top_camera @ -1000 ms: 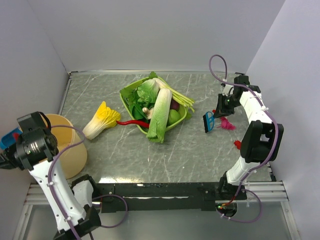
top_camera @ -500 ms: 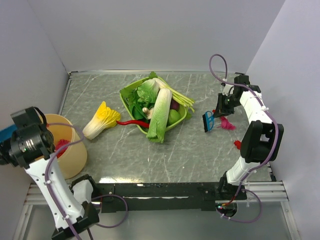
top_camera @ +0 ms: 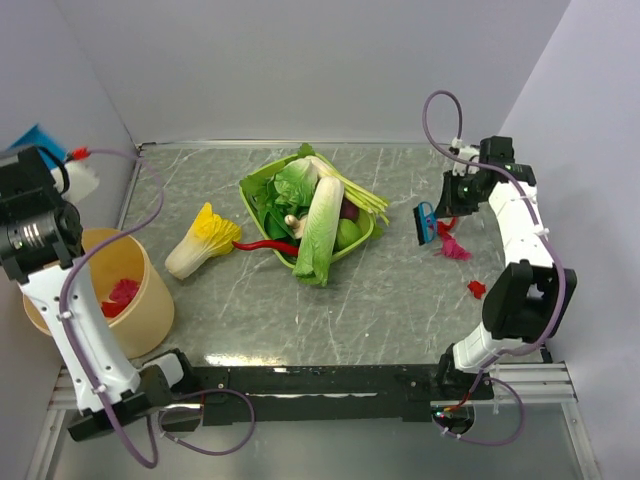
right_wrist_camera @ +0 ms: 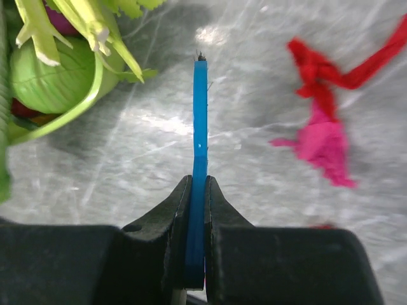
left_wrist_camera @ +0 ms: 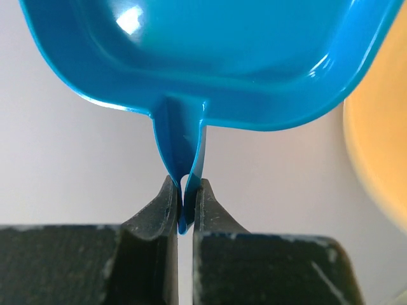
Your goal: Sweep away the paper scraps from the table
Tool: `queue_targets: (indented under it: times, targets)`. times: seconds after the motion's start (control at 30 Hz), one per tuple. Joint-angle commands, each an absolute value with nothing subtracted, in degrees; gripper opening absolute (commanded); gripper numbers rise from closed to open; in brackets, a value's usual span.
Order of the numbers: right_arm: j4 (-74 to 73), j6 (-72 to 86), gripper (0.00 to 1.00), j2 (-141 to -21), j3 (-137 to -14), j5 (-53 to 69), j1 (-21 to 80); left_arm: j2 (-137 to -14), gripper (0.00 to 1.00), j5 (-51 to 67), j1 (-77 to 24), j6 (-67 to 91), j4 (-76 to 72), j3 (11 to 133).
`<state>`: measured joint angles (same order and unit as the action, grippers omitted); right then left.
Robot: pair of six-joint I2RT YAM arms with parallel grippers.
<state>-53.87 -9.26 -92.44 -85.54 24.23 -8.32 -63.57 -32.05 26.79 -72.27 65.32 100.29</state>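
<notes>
My left gripper (left_wrist_camera: 186, 203) is shut on the handle of the blue dustpan (left_wrist_camera: 210, 57) and holds it raised at the far left, above and behind the tan bucket (top_camera: 152, 296); the pan shows in the top view (top_camera: 38, 134). Magenta scraps (top_camera: 121, 294) lie inside the bucket. My right gripper (right_wrist_camera: 198, 190) is shut on a blue brush (right_wrist_camera: 200, 121), which the top view shows held over the table (top_camera: 400, 300) at the right (top_camera: 427, 222). A red scrap (right_wrist_camera: 317, 68) and a pink scrap (right_wrist_camera: 325, 143) lie just right of the brush. Another red scrap (top_camera: 477, 289) lies nearer.
A green basket (top_camera: 362, 237) full of vegetables stands mid-table, close left of the brush. A yellow-white cabbage (top_camera: 203, 240) and a red chili (top_camera: 262, 245) lie left of it. White walls close both sides.
My left arm swung the dustpan up and back from over the bucket; magenta scraps now lie in the bucket. My right gripper moved the brush slightly back and to the right.
</notes>
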Motion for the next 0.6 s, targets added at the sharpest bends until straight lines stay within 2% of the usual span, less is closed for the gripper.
queue_targets:
  times: [0.0, 0.13, 0.27, 0.37, 0.5, 0.57]
  targets:
    - [-50.28, -17.73, 0.00, -85.00, -88.24, 19.43, -9.05, -67.05, 0.01, -12.52, 18.58, -60.31, 64.31, 109.58]
    - [-46.07, -34.93, 0.00, -83.76, -89.65, 17.58, -8.96, -72.50, 0.01, -8.53, 4.34, -51.18, 71.08, 117.05]
    - [-38.62, -62.22, 0.00, -83.76, -84.84, 18.28, -8.79, -76.89, 0.01, -3.88, -8.94, -45.36, 74.96, 118.39]
    - [-31.23, -79.72, 0.00, -85.86, -79.48, 17.05, -8.79, -77.78, 0.01, -2.20, -20.18, -41.41, 75.93, 115.76]
    - [-27.97, -93.50, 0.00, -90.96, -78.31, 17.40, -8.88, -77.61, 0.01, -2.11, -37.91, -36.05, 77.17, 110.94]
    - [-26.64, -98.32, 0.00, -93.67, -78.05, 18.01, -8.26, -77.35, 0.01, -1.68, -42.52, -34.72, 77.87, 108.99]
